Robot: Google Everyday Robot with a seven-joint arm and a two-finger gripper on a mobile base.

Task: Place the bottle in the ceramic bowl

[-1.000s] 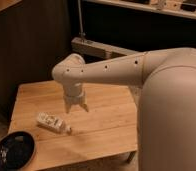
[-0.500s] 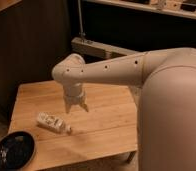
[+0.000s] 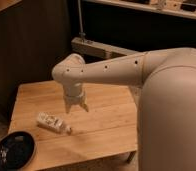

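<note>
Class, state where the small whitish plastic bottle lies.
The bottle lies sideways, left on the wooden table, between the glossy black ceramic bowl and the open end effector hovering beyond it.

Gripper (image 3: 76, 108) above table (image 3: 108, 127); bottle (image 3: 52, 121) near

The arm (image 3: 116, 70) is a smooth cream-white tube dotted with small dark holes, widening into a bulky rounded shell. Its ball-like wrist ends in a pale gripper (image 3: 76, 107), short fingers spread, above the wooden table (image 3: 108, 127).
</note>
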